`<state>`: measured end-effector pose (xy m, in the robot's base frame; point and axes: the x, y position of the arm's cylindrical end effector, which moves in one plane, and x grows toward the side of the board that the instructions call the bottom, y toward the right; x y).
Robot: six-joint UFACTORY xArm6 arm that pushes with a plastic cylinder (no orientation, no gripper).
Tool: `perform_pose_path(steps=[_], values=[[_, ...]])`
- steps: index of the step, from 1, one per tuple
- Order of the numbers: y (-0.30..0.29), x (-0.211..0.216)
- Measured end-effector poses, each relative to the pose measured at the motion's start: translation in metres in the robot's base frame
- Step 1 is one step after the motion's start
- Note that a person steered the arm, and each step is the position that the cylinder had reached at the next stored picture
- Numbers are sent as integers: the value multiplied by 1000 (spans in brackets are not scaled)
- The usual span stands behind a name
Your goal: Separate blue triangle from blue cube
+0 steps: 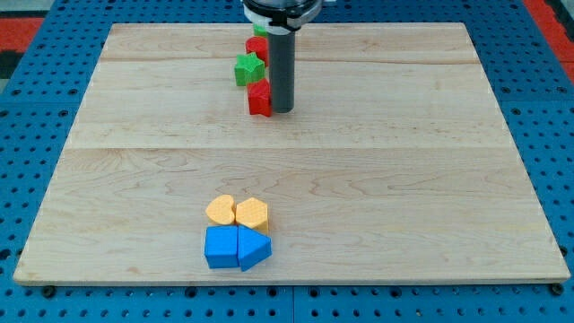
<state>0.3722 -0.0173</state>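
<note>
The blue cube [220,248] and the blue triangle [254,248] lie side by side and touching near the view's bottom, the triangle on the right. My tip [282,109] is far above them, in the upper middle of the board, right beside a red block [260,99] on its left. The rod stands upright and hides part of the blocks behind it.
Two yellow blocks [221,210] [252,213] sit touching each other just above the blue pair. A green star-like block [249,69] and another red block [256,47] stand left of the rod, with a green piece [259,30] at the top. The wooden board [404,179] lies on a blue pegboard.
</note>
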Motion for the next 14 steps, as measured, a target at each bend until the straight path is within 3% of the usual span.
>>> perform_pose_path(steps=[3,5,7,9,11,13,14], values=[[-17,9],[48,103],[84,237],[60,245],[51,207],[39,205],[51,244]])
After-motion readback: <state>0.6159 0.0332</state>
